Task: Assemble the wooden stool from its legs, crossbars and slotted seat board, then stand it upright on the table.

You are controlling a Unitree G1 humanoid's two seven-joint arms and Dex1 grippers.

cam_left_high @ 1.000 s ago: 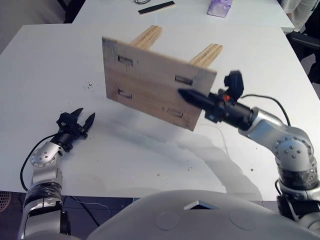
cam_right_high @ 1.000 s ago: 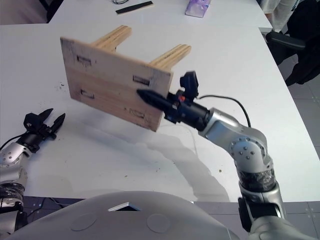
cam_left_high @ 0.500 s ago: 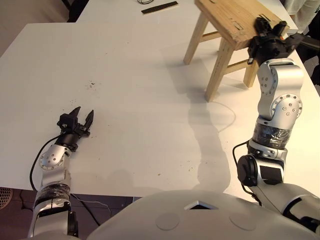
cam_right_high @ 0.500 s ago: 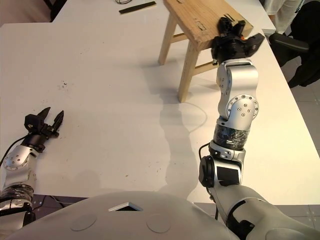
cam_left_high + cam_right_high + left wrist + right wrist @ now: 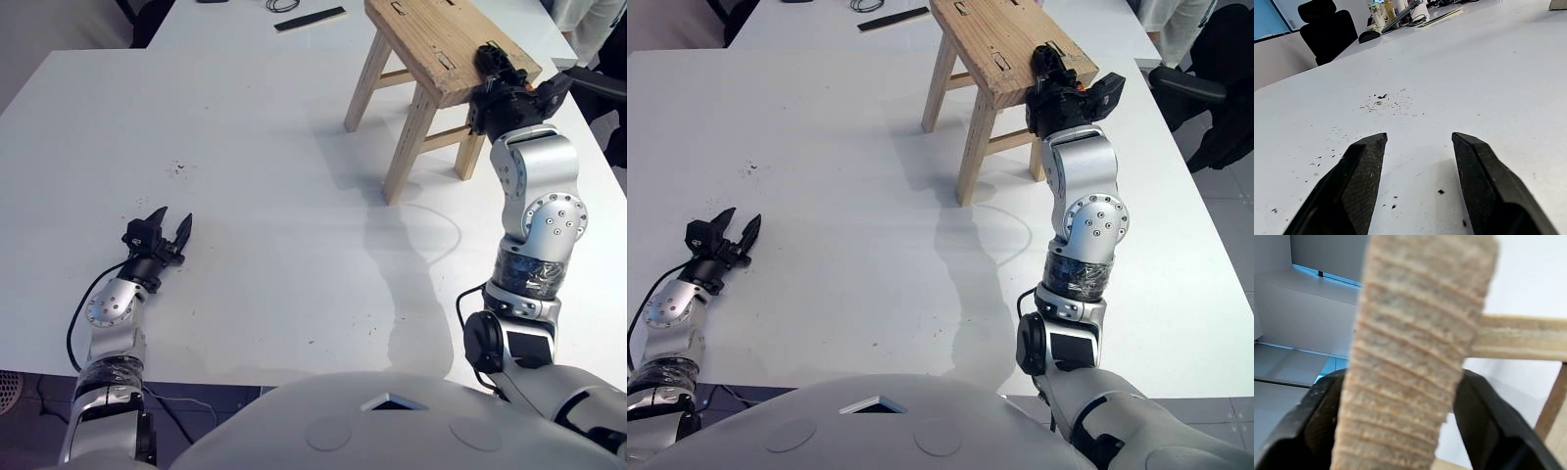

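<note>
The stool [image 5: 431,44] is all put together and stands the right way up at the far right side of the table [image 5: 274,196]; its legs [image 5: 407,147] point down and look like they touch the top. The right gripper [image 5: 493,76] pinches the near edge of the seat [image 5: 1415,357], one finger on each side of the wood; I think it holds on there so the stool does not tip while it is set down. The left gripper [image 5: 172,215] rests low on the table, near the front left and well away from the stool; its two fingers are spread apart and hold nothing, as it has no job right now. Some little dark specks [image 5: 178,167] lie on the table just past it.

A second ago the stool was up in the air, turned on its side, with the seat facing the robot and the legs pointing away; half a second ago it was already upright; now it sits a bit lower and more to the left. The left gripper has barely moved.
</note>
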